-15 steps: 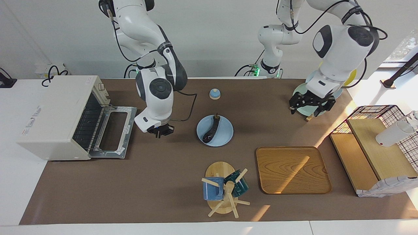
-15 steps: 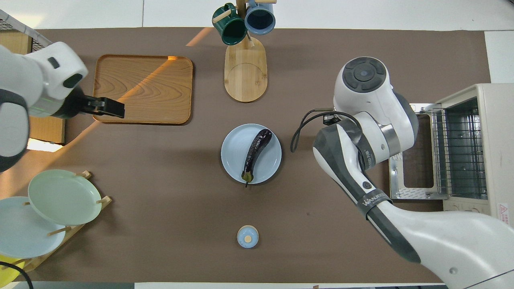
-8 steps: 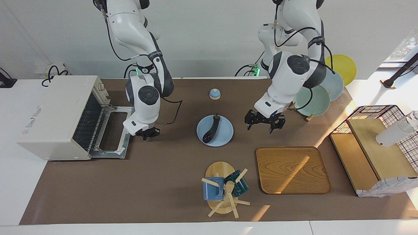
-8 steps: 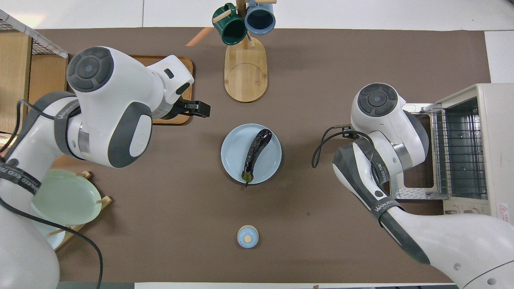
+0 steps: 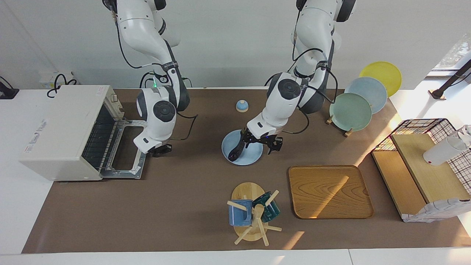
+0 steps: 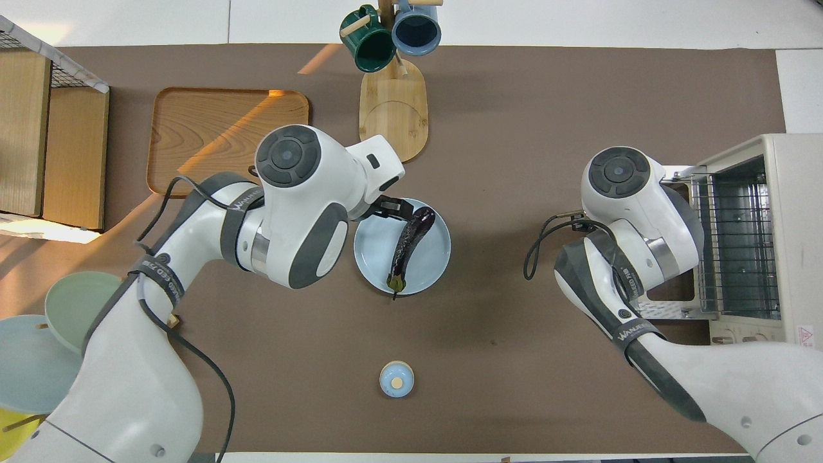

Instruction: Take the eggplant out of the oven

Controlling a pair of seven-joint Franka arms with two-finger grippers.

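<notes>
- The slender, glossy dark purple eggplant (image 6: 411, 244) lies on a round pale-blue plate (image 6: 373, 254) at mid-table, well apart from the boxy off-white toaster oven (image 5: 62, 129) at the right arm's end.
- The oven's glass door (image 5: 127, 152) hangs open and flat; the overhead view looks in at a bare wire rack (image 6: 733, 244).
- The left gripper (image 5: 262, 142) hangs over the plate, fingers spread, holding nothing. Only the facing view shows both of its fingers; from overhead the arm's body hides all but one dark finger (image 6: 392, 207) beside the eggplant's thick end.
- The right gripper (image 5: 160, 149) is over the mat just beside the open door, fingertips together, empty. It is hidden under its own arm in the overhead view.
</notes>
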